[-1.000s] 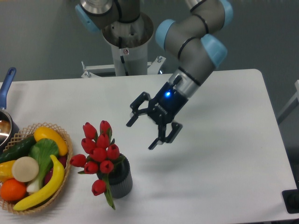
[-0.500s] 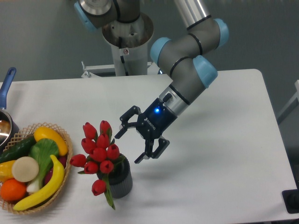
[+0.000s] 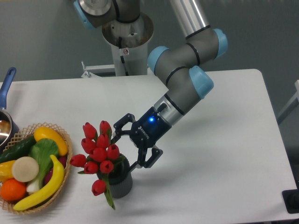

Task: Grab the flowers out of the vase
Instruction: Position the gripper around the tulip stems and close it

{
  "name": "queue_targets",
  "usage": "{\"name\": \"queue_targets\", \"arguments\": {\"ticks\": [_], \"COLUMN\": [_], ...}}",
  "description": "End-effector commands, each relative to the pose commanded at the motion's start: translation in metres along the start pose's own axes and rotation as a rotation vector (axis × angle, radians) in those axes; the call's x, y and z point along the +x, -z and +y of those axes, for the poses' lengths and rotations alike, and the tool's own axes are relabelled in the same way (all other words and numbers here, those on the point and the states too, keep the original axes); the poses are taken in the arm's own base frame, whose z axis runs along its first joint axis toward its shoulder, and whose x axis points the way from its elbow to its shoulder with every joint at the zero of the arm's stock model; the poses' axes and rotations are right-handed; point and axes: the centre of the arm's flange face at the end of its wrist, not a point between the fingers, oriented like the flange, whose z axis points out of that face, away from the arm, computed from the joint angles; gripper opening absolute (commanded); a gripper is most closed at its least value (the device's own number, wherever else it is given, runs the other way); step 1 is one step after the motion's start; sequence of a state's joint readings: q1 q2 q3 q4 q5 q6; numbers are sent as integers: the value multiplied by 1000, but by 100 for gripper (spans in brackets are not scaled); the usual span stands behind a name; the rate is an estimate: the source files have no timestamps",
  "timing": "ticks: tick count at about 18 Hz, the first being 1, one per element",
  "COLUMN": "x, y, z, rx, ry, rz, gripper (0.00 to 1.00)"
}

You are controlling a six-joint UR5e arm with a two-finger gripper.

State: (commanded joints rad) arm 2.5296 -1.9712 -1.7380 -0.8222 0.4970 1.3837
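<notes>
standing in the vase (image 3: 119,179) near the front edge of the counter (image 3: 224,154), left of centre: the flowers (image 3: 98,151), red buds leaning up and left, one bud drooping low over the vase's left side. hovering just right of the bunch, the gripper (image 3: 125,150), jaws spread wide, one finger reaching toward the top buds, the other dipping close to the vase's right rim; touching or not, impossible to tell. glowing blue on the gripper's body, a small light; beside it some white lettering, too small for reading. sitting at the counter's front left corner, a wicker basket (image 3: 60,186) holding a banana (image 3: 44,189), an orange (image 3: 11,189) and other produce, just beside the flowers. poking in at the far left edge, a pot with a blue handle (image 3: 7,84). stretching bare and white to the right of the arm (image 3: 187,79), plenty of counter.
</notes>
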Motion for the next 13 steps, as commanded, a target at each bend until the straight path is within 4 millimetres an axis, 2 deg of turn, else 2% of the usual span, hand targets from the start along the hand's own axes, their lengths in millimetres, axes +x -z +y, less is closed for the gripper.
{"name": "queue_targets", "arguments": {"ticks": [3, 13], "x": [3, 4], "y": [-9, -16], "z": [-5, 7], "rx": [1, -19], "ry": [-12, -3], "rz": [13, 23], "gripper": [100, 100]}}
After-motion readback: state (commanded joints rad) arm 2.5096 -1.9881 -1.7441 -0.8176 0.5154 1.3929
